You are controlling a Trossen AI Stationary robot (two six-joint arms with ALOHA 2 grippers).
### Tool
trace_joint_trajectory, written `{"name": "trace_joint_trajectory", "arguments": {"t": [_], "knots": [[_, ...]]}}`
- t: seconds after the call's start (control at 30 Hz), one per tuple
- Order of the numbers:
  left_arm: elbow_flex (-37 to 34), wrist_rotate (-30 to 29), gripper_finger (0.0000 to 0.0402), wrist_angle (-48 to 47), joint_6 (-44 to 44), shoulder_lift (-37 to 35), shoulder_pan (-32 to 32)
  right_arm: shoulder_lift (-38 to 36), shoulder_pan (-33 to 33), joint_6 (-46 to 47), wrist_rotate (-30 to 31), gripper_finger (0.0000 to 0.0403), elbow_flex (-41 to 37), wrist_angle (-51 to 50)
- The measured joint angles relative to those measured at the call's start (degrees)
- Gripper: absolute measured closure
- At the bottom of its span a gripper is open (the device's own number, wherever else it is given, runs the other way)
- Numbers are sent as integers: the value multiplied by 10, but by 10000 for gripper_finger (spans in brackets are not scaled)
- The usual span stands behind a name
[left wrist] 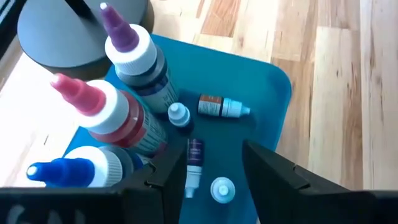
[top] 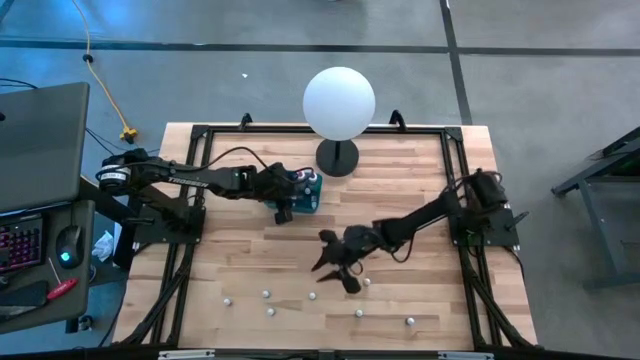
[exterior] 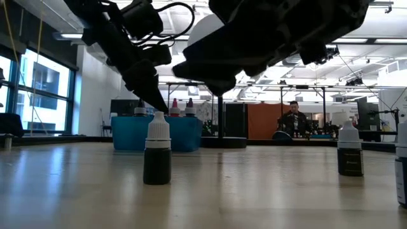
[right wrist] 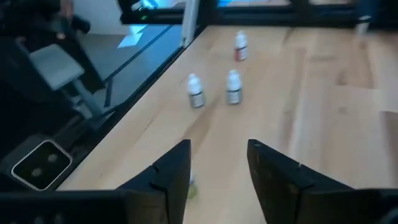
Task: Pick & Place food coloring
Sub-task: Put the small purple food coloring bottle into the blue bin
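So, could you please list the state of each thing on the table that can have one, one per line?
left gripper: open, empty, over the teal tray
right gripper: open, empty, above bare table
teal tray: holds large and small bottles
three large bottles: upright in the tray
small bottles in the tray: some lying, some upright
small bottles on the table: upright, scattered along the near edge
white globe lamp: upright on its stand

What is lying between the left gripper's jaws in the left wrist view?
Between the open jaws of the left gripper, the left wrist view shows a small food coloring bottle lying on its side on the teal tray.
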Motion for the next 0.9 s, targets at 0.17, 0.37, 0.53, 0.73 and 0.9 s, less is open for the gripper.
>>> {"name": "trace_joint_trajectory", "arguments": {"t": [0.17,0.37,0.53,0.73,0.9], "knots": [[0,0,250,-2,0,0,0,66,34,-28,-11,227,62,-10],[0,17,250,-11,-21,0,0,131,53,-24,14,223,134,-58],[0,57,250,-18,-47,0,0,181,54,-22,21,224,156,-64],[0,76,250,-15,-89,0,0,199,52,-10,33,237,161,-56],[0,76,250,-12,-92,-14,0,199,45,1,52,304,160,-44]]}}
